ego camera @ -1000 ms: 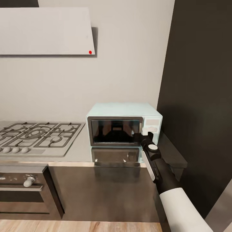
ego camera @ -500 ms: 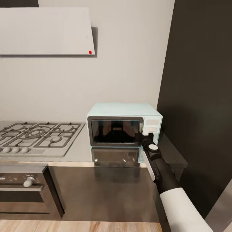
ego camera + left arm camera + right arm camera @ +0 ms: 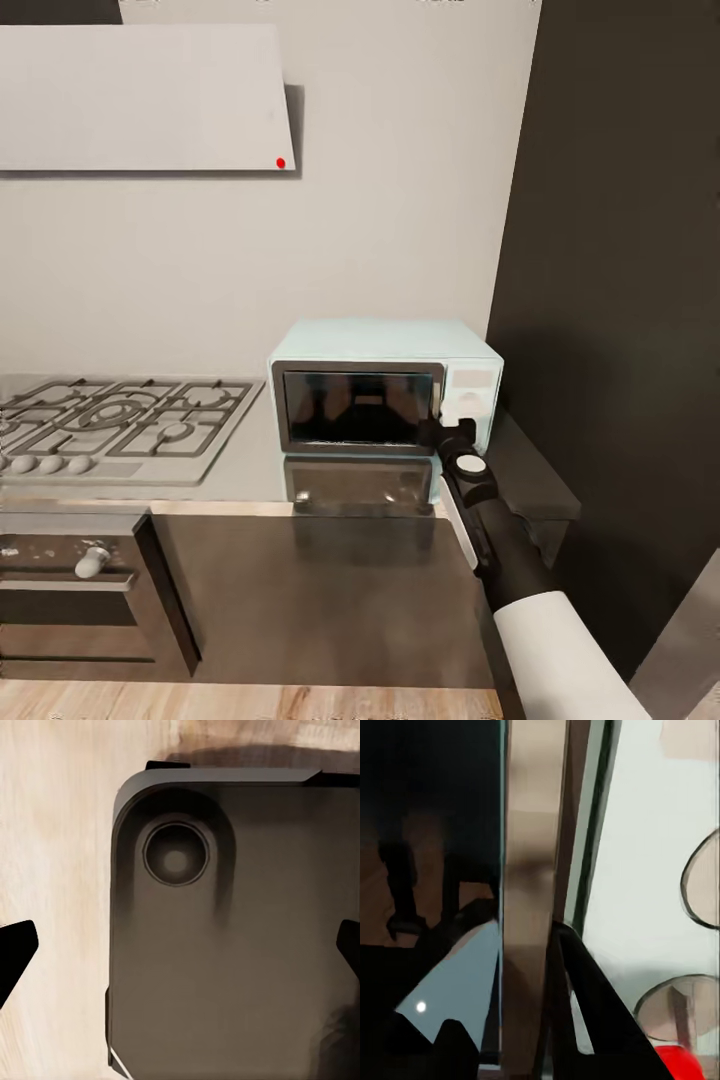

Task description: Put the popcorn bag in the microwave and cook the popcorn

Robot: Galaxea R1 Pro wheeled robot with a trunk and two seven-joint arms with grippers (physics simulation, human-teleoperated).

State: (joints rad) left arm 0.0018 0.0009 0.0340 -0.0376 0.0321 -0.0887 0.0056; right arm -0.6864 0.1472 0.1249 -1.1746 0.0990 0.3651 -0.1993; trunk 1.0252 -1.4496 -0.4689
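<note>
The pale mint-blue microwave (image 3: 385,345) stands on the grey countertop (image 3: 235,470) against the wall, its dark glass door (image 3: 358,408) closed. My right gripper (image 3: 438,425) is at the door's right edge, beside the light control panel (image 3: 470,395). In the right wrist view the gripper (image 3: 525,930) is shut on the door's brown vertical edge strip (image 3: 531,832), one finger on each side, with the red light (image 3: 675,1063) close by. My left gripper (image 3: 184,949) is open, its fingertips far apart over the robot's dark base. The popcorn bag and the popcorn are out of view.
A gas hob (image 3: 115,420) lies on the countertop left of the microwave, with an oven (image 3: 70,590) below it. A dark tall panel (image 3: 620,300) rises right of the microwave. A grey hood (image 3: 140,95) hangs above. Wood floor (image 3: 60,832) lies beneath.
My right gripper has edged slightly down and in against the door's right edge. The door stays closed and the view has shifted a touch.
</note>
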